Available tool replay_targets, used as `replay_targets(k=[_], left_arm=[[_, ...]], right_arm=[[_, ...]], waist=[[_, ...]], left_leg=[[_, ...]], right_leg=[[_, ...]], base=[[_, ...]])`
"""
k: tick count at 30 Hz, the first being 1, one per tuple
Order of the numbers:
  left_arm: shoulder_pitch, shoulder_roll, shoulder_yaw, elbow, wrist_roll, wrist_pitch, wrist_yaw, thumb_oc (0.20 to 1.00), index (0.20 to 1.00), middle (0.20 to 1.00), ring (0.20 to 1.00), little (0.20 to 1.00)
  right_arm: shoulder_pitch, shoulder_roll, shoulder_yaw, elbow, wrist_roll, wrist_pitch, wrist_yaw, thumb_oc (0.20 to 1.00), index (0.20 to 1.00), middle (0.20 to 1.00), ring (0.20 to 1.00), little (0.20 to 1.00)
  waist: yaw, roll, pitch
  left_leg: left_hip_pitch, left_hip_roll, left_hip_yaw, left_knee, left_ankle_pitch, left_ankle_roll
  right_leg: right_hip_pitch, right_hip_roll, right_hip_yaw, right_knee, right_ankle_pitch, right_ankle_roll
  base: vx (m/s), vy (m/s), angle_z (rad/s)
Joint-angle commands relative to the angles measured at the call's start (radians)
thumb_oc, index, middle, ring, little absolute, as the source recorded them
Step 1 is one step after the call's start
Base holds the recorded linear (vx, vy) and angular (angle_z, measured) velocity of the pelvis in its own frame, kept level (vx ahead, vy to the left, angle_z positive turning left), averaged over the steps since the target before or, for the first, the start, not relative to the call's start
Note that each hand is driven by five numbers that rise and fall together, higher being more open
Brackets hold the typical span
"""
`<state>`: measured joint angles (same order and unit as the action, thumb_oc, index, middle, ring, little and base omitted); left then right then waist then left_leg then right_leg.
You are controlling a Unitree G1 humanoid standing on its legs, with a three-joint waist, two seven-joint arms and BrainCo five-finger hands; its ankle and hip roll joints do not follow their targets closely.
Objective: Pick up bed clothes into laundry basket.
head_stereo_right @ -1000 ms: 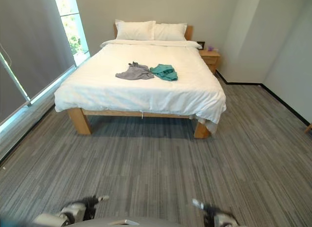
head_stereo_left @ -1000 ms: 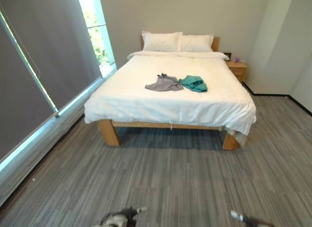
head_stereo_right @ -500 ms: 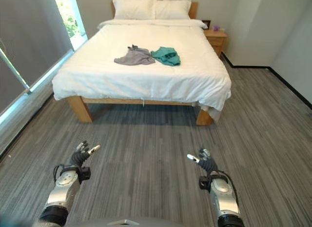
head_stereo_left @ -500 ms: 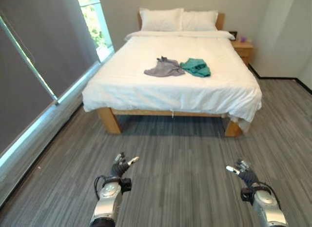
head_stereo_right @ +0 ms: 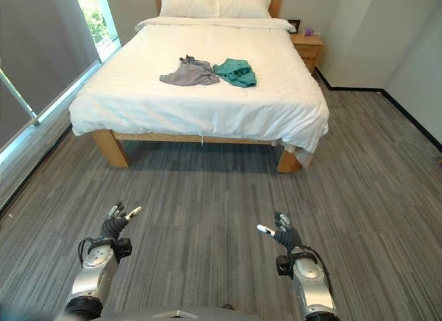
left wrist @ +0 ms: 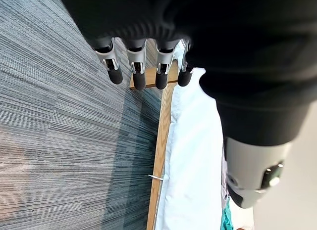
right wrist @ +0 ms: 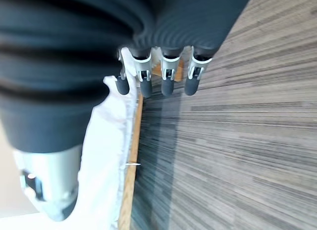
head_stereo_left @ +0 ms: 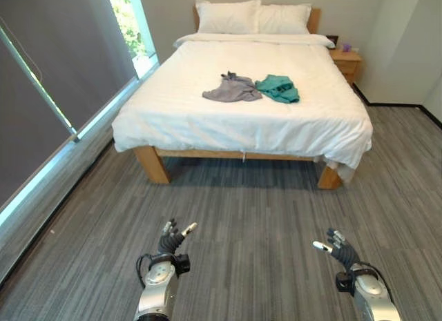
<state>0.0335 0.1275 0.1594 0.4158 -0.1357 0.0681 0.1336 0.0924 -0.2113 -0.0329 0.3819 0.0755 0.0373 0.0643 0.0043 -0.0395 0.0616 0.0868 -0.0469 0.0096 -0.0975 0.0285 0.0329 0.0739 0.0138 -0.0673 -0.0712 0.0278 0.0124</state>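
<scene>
Left eye view, approach stage: bed (head_stereo_left: 242,121) well ahead of both hands, grey garment (head_stereo_left: 231,90) and teal garment (head_stereo_left: 278,88) lying mid-mattress, edges touching, far beyond reach. Basket location unknown. Best handling, as judged: close the floor gap first, stop square to the bed's foot, reach over the near edge, gather one garment in a full grasp rather than pinching a corner. Left hand (head_stereo_left: 170,239): well above carpet, fingers relaxed and spread, nothing held, nothing touched. Right hand (head_stereo_left: 338,245): likewise raised, fingers loosely apart, empty. Nightstand (head_stereo_left: 346,59) beyond the bed, ahead of right hand.
</scene>
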Motion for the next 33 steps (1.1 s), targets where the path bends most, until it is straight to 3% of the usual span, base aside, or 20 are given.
replay_targets(k=[1, 4, 7, 9, 11, 14, 16, 18, 19, 20, 21, 22, 23, 24, 25, 26, 27, 29, 30, 33], left_arm=[[-0.101, 0.057, 0.001, 0.017, 0.020, -0.057, 0.033, 1.000, 1.000, 1.000, 1.000, 1.000], [-0.105, 0.063, 0.012, 0.004, 0.036, -0.052, 0.043, 1.000, 1.000, 1.000, 1.000, 1.000], [-0.109, 0.070, 0.012, -0.001, 0.060, -0.041, 0.043, 1.000, 1.000, 1.000, 1.000, 1.000], [-0.107, 0.082, 0.010, 0.006, 0.069, -0.032, 0.045, 1.000, 1.000, 1.000, 1.000, 1.000], [-0.089, 0.091, 0.010, -0.002, 0.083, -0.021, 0.046, 1.000, 1.000, 1.000, 1.000, 1.000], [-0.080, 0.099, 0.005, -0.010, 0.076, -0.021, 0.034, 1.000, 1.000, 1.000, 1.000, 1.000], [-0.095, 0.116, -0.015, 0.009, 0.071, -0.024, 0.025, 1.000, 1.000, 1.000, 1.000, 1.000], [-0.099, 0.114, -0.020, 0.018, 0.069, -0.026, 0.024, 1.000, 1.000, 1.000, 1.000, 1.000], [-0.092, 0.105, -0.018, 0.024, 0.076, -0.023, 0.023, 1.000, 1.000, 1.000, 1.000, 1.000], [-0.091, 0.104, -0.018, 0.023, 0.076, -0.022, 0.023, 1.000, 1.000, 1.000, 1.000, 1.000], [-0.077, 0.104, -0.019, 0.010, 0.079, -0.016, 0.015, 1.000, 1.000, 1.000, 1.000, 1.000], [-0.058, 0.100, -0.023, -0.014, 0.082, -0.015, 0.013, 1.000, 1.000, 1.000, 1.000, 1.000], [-0.051, 0.101, -0.034, -0.010, 0.084, -0.016, 0.008, 1.000, 1.000, 1.000, 1.000, 1.000], [-0.041, 0.100, -0.048, -0.002, 0.079, -0.020, 0.000, 1.000, 1.000, 1.000, 1.000, 1.000], [-0.024, 0.090, -0.053, -0.020, 0.074, -0.017, -0.012, 1.000, 1.000, 1.000, 1.000, 1.000], [-0.024, 0.082, -0.056, -0.035, 0.063, -0.020, -0.019, 1.000, 1.000, 1.000, 1.000, 1.000], [-0.025, 0.082, -0.056, -0.035, 0.063, -0.019, -0.019, 1.000, 1.000, 1.000, 1.000, 1.000], [-0.036, 0.085, -0.067, -0.036, 0.060, -0.030, -0.035, 1.000, 1.000, 1.000, 1.000, 1.000], [-0.046, 0.084, -0.076, -0.020, 0.070, -0.033, -0.040, 1.000, 1.000, 1.000, 1.000, 1.000], [-0.063, 0.086, -0.102, -0.009, 0.058, -0.047, -0.058, 1.000, 1.000, 1.000, 1.000, 1.000]], right_arm=[[-0.092, 0.011, 0.012, -0.026, -0.027, -0.065, -0.028, 1.000, 1.000, 1.000, 1.000, 1.000], [-0.108, 0.010, 0.031, -0.029, -0.032, -0.068, -0.037, 1.000, 1.000, 1.000, 1.000, 1.000], [-0.110, 0.011, 0.042, -0.041, -0.032, -0.070, -0.037, 1.000, 1.000, 1.000, 1.000, 1.000], [-0.102, 0.026, 0.044, -0.054, -0.024, -0.068, -0.033, 1.000, 1.000, 1.000, 1.000, 1.000], [-0.075, 0.044, 0.039, -0.066, -0.022, -0.061, -0.025, 1.000, 1.000, 1.000, 1.000, 1.000], [-0.031, 0.050, 0.012, -0.075, -0.018, -0.058, -0.011, 1.000, 1.000, 1.000, 1.000, 1.000], [-0.005, 0.033, -0.013, -0.079, -0.022, -0.050, -0.012, 1.000, 1.000, 1.000, 1.000, 1.000], [0.002, 0.030, -0.014, -0.089, -0.016, -0.044, -0.012, 1.000, 1.000, 1.000, 1.000, 1.000], [-0.004, 0.038, -0.020, -0.095, 0.003, -0.038, -0.007, 1.000, 1.000, 1.000, 1.000, 1.000], [-0.003, 0.038, -0.020, -0.095, 0.003, -0.038, -0.007, 1.000, 1.000, 1.000, 1.000, 1.000], [0.012, 0.049, -0.028, -0.121, 0.006, -0.033, 0.006, 1.000, 1.000, 1.000, 1.000, 1.000], [-0.015, 0.048, -0.015, -0.093, 0.015, -0.036, 0.013, 1.000, 1.000, 1.000, 1.000, 1.000], [-0.020, 0.049, -0.014, -0.089, 0.012, -0.037, 0.011, 1.000, 1.000, 1.000, 1.000, 1.000], [-0.018, 0.042, -0.016, -0.076, 0.015, -0.034, 0.007, 1.000, 1.000, 1.000, 1.000, 1.000], [-0.024, 0.042, -0.024, -0.075, 0.042, -0.028, 0.002, 1.000, 1.000, 1.000, 1.000, 1.000], [-0.038, 0.040, -0.032, -0.073, 0.059, -0.029, -0.015, 1.000, 1.000, 1.000, 1.000, 1.000], [-0.039, 0.041, -0.033, -0.072, 0.059, -0.029, -0.015, 1.000, 1.000, 1.000, 1.000, 1.000], [-0.059, 0.032, -0.046, -0.064, 0.064, -0.027, -0.030, 1.000, 1.000, 1.000, 1.000, 1.000], [-0.062, 0.031, -0.054, -0.060, 0.061, -0.026, -0.035, 1.000, 1.000, 1.000, 1.000, 1.000], [-0.046, 0.027, -0.071, -0.101, 0.082, -0.036, -0.029, 1.000, 1.000, 1.000, 1.000, 1.000]], waist=[[0.021, -0.022, -0.002], [0.029, -0.015, 0.013], [0.035, 0.004, 0.036], [0.032, 0.027, 0.057], [0.002, 0.043, 0.065], [-0.067, 0.038, 0.077], [-0.128, 0.032, 0.087], [-0.143, 0.044, 0.088], [-0.153, 0.044, 0.063], [-0.155, 0.047, 0.064], [-0.157, 0.044, 0.046], [-0.155, 0.030, 0.026], [-0.147, 0.016, 0.020], [-0.139, 0.000, 0.011], [-0.103, -0.059, 0.011], [-0.065, -0.084, 0.039], [-0.070, -0.083, 0.036], [-0.026, -0.089, 0.059], [-0.016, -0.081, 0.068], [0.004, -0.067, 0.064]], left_leg=[[-0.013, -0.008, -0.067, 0.010, -0.036, -0.006], [-0.017, -0.005, -0.057, 0.010, -0.030, -0.003], [-0.020, 0.006, -0.055, 0.010, -0.016, 0.009], [0.017, 0.030, -0.052, 0.010, -0.009, 0.014], [0.082, 0.059, -0.074, 0.010, -0.006, 0.008], [0.174, 0.085, -0.134, 0.010, -0.065, -0.017], [0.223, 0.089, -0.193, 0.010, -0.107, -0.024], [0.248, 0.107, -0.196, 0.010, -0.120, -0.026], [0.297, 0.119, -0.186, 0.010, -0.098, -0.029], [0.299, 0.122, -0.187, 0.010, -0.099, -0.030], [0.321, 0.142, -0.176, 0.010, -0.048, -0.044], [0.320, 0.156, -0.159, 0.126, 0.019, -0.075], [0.285, 0.156, -0.124, 0.266, 0.067, -0.100], [0.190, 0.159, -0.101, 0.480, 0.118, -0.100], [-0.019, 0.138, -0.048, 0.990, 0.144, -0.070], [-0.186, 0.114, -0.052, 1.192, 0.121, -0.034], [-0.199, 0.114, -0.057, 1.201, 0.120, -0.034], [-0.379, 0.101, -0.038, 1.261, 0.060, -0.007], [-0.463, 0.132, 0.007, 1.151, 0.044, -0.004], [-0.504, 0.123, 0.092, 0.812, 0.056, -0.023]], right_leg=[[-0.031, -0.065, 0.136, 0.018, 0.131, 0.065], [-0.072, -0.062, 0.149, 0.111, 0.111, 0.074], [-0.211, -0.037, 0.155, 0.416, 0.147, 0.118], [-0.299, -0.053, 0.079, 0.645, 0.195, 0.128], [-0.389, -0.083, 0.021, 0.664, 0.198, 0.128], [-0.453, -0.090, 0.027, 0.412, 0.176, 0.103], [-0.515, -0.079, 0.085, 0.112, 0.249, 0.121], [-0.520, -0.076, 0.077, 0.055, 0.274, 0.131], [-0.525, -0.098, 0.001, 0.058, 0.310, 0.140], [-0.524, -0.096, -0.002, 0.059, 0.308, 0.140], [-0.487, -0.094, -0.008, 0.071, 0.304, 0.128], [-0.450, -0.085, -0.015, 0.098, 0.329, 0.108], [-0.415, -0.071, -0.016, 0.121, 0.306, 0.090], [-0.358, -0.060, 0.004, 0.117, 0.285, 0.074], [-0.242, -0.063, 0.011, 0.120, 0.236, 0.016], [-0.195, -0.070, 0.028, 0.115, 0.214, -0.013], [-0.202, -0.070, 0.023, 0.116, 0.216, -0.013], [-0.126, -0.060, 0.033, 0.089, 0.178, -0.028], [-0.081, -0.049, 0.040, 0.064, 0.163, -0.030], [-0.011, -0.047, 0.041, 0.023, 0.135, -0.017]], base=[[0.06, 0.051, -0.15], [0.04, 0.076, -0.13], [0.04, 0.141, -0.22], [0.25, 0.165, -0.13], [0.38, 0.038, 0.19], [0.47, -0.125, 0.65], [0.67, -0.165, 0.81], [0.52, -0.113, 0.58], [0.38, -0.097, 0.24], [0.53, -0.167, 0.09], [0.41, -0.191, 0.11], [0.57, -0.302, 0.23], [0.61, -0.347, 0.31], [0.80, -0.641, 0.54], [0.78, -0.700, 0.24], [0.56, -0.586, -0.02], [0.29, -0.287, -0.53], [0.38, -0.214, -0.80], [0.53, -0.154, -0.53], [0.55, -0.036, 0.14]])
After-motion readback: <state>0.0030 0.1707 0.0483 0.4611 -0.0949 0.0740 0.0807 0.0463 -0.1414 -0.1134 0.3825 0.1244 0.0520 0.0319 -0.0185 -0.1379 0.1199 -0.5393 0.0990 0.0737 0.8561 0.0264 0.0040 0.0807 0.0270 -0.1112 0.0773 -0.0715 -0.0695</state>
